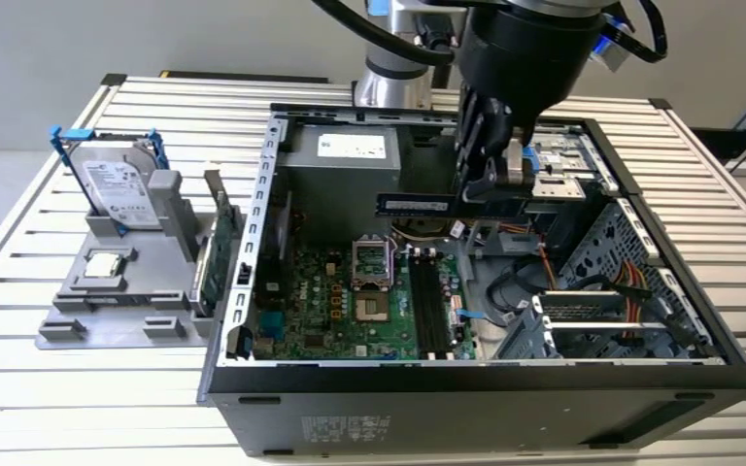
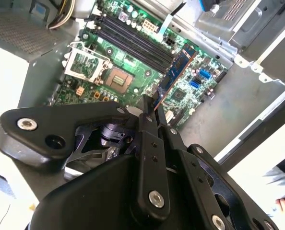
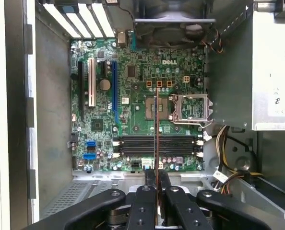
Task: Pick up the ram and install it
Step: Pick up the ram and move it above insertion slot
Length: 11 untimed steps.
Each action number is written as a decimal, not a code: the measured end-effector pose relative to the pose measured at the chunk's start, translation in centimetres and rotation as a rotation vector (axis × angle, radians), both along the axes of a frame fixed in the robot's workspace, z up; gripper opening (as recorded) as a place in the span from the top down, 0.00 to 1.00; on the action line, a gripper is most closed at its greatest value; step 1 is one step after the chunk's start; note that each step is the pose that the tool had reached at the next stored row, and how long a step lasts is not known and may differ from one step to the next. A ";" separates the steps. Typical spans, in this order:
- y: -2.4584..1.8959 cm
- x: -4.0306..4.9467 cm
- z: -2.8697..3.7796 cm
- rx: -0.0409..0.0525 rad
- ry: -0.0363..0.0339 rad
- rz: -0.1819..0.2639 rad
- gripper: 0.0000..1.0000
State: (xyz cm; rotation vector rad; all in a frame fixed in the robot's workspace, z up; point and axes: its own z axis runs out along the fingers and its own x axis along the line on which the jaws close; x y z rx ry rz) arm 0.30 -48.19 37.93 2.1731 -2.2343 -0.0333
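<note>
Exterior view, left to right: hard drive [image 1: 124, 189] and green card [image 1: 215, 254] on the tabletop [image 1: 36, 388]. Open computer case [image 1: 477, 377]. Ram [image 1: 415, 204], a slim bluish stick, hangs level above the motherboard [image 1: 347, 301], pinched near its middle by the gripper [image 1: 484, 194]. Second wrist view shows its chips; first wrist view shows it edge-on over the memory slots [image 3: 133, 143]. The held part is hidden.
</note>
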 end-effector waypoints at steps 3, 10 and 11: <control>0.05 0.43 0.00 0.0001 -0.0001 -0.006 1.00; 0.18 1.33 0.00 0.0000 0.0000 -0.022 1.00; 0.21 1.45 0.00 -0.0001 0.0000 -0.024 1.00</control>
